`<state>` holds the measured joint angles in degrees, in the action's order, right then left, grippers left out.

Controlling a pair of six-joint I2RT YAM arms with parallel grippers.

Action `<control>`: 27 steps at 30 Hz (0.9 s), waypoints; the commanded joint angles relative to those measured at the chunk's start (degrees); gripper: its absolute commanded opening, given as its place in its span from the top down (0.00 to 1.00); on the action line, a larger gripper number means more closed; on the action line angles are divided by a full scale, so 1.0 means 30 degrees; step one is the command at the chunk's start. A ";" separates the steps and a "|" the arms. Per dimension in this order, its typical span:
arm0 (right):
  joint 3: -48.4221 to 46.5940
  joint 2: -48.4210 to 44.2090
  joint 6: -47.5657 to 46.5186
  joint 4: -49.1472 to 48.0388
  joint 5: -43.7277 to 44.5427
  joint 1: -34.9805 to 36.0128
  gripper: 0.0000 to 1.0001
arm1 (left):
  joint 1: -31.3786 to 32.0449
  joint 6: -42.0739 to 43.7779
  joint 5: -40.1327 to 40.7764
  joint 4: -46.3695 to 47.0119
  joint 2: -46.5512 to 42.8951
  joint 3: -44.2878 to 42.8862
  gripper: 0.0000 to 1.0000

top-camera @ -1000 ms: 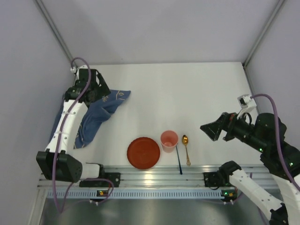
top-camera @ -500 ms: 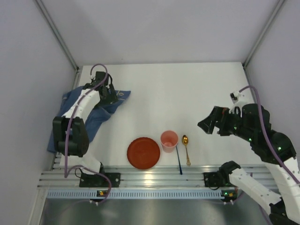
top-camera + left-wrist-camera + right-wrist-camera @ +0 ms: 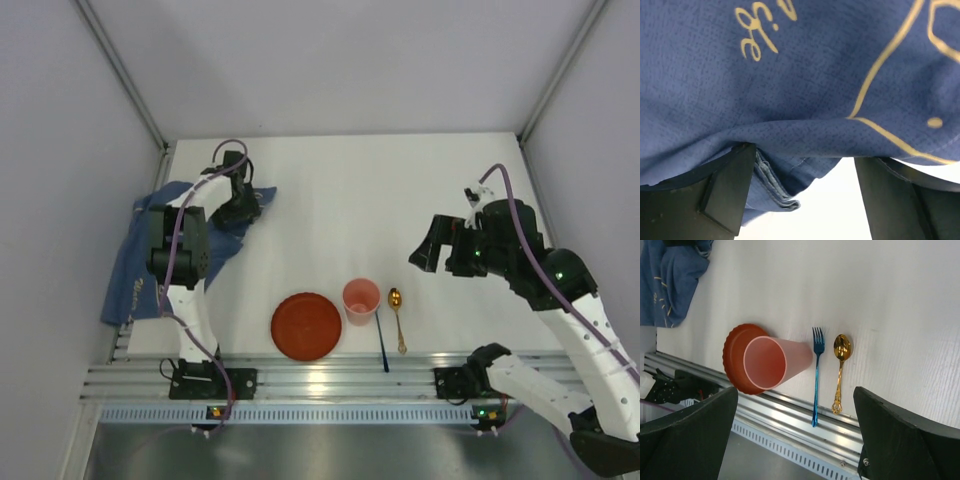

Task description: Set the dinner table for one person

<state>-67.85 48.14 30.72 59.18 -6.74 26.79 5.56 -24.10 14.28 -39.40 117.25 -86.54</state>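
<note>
Right gripper (image 3: 425,256) farther left now; pink cup (image 3: 361,297) upright

The dinner table (image 3: 400,190) is lying flat and level, a large plain white rectangle with a ribbed aluminium rail (image 3: 330,375) running along its near edge. Near the middle of that edge it is carrying a red plate (image 3: 306,325), a pink cup (image 3: 361,300), a blue fork (image 3: 381,340) and a gold spoon (image 3: 397,318). A blue cloth (image 3: 165,250) is hanging over its left edge.
</note>
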 commanded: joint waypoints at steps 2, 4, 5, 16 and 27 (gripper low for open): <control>-0.0467 0.0856 0.0190 -0.1238 0.0490 0.0036 0.00 | -0.0592 0.0035 -0.0481 0.0652 0.1460 -0.1561 0.26; -0.0497 0.1471 0.0073 -0.1356 0.0373 0.0036 0.00 | -0.0857 0.0064 -0.1037 0.0623 0.2164 -0.2028 0.47; -0.0555 0.1676 -0.0014 -0.1473 0.0315 0.0036 0.00 | -0.0945 0.0035 -0.1156 0.0623 0.2311 -0.2118 0.52; -0.0263 0.3319 -0.0747 -0.2586 -0.1151 0.0066 0.00 | -0.1092 -0.0521 -0.2739 0.1004 0.2489 -0.3524 1.00; 0.0586 0.2148 -0.1099 -0.2148 -0.0537 0.0036 0.00 | 0.0106 -0.3622 -0.6223 0.0945 0.2955 -0.8465 1.00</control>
<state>-66.28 56.95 28.49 54.11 -9.04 26.79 3.70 -30.28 1.02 -39.11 125.21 -104.79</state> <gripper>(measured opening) 0.996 0.025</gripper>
